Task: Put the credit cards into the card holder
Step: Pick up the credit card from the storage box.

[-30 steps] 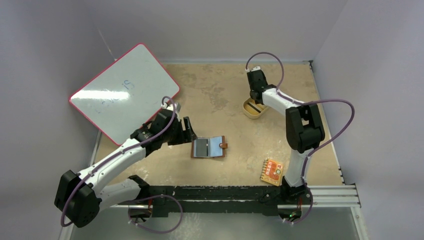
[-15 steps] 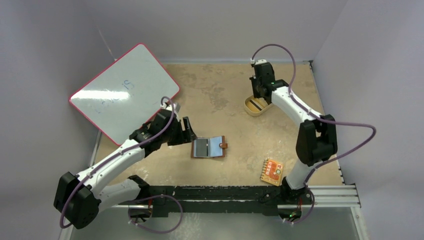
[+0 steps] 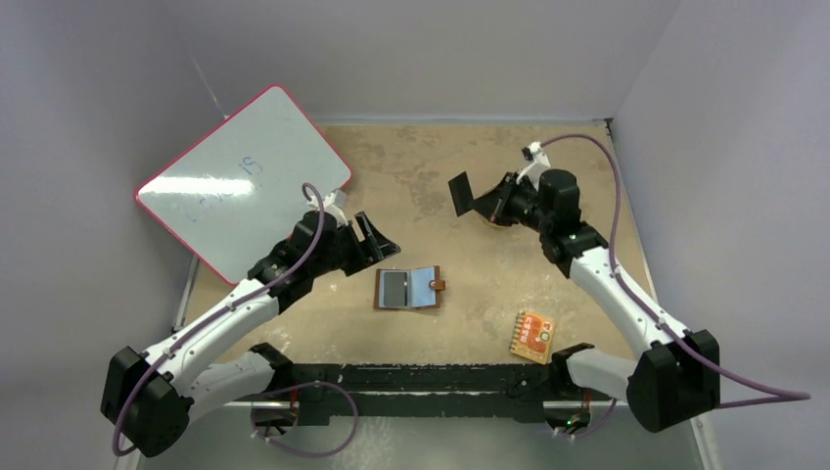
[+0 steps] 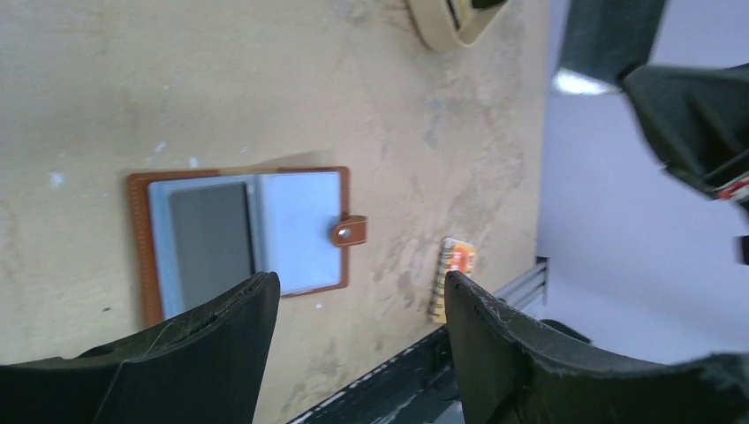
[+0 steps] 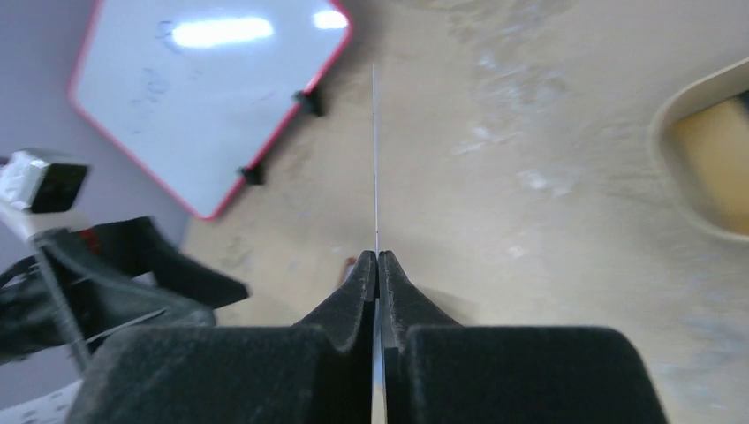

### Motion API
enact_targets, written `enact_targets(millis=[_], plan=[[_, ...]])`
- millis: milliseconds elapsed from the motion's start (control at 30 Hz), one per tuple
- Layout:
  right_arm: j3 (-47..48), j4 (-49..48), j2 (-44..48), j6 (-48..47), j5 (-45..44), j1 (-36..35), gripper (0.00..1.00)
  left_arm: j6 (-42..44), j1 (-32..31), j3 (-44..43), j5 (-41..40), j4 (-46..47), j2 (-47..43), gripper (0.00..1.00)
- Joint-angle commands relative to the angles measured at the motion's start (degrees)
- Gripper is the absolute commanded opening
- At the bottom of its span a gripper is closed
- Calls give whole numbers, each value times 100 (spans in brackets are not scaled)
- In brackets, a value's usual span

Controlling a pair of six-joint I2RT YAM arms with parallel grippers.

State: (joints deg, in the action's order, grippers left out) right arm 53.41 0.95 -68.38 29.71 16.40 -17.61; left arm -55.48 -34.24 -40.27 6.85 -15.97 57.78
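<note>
at left, left gripper spread wide, hanging just beside the open card holder, flat mid-table, long way left to right. carrying step in hand: 1 black credit card pinched tight in right gripper, up in air, pointing left, short way out. next needs handing over to the left gripper.

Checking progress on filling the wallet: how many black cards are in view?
2 for sure: the held card in the right end effector, and the pocketed card in the open card holder. A dark shape in the tan dish may be a third.
</note>
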Motion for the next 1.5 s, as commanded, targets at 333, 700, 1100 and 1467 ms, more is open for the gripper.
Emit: enact_targets(millis=[333,700,1100,1467], plan=[[-1843,-3984,884,3624,1127,-865,0,-1935,31,51,259,2996,-14,59],[-1949,-4350,788,3876,967,-1199,0,-1901,25,-230,228,3542,183,47],[-2030,-4597,581,4001,1119,-1300,1,-1910,27,-192,319,3798,362,14],[-1990,-3123,992,3103,596,-1313,44,-1257,48,-199,-5,2564,224,0]])
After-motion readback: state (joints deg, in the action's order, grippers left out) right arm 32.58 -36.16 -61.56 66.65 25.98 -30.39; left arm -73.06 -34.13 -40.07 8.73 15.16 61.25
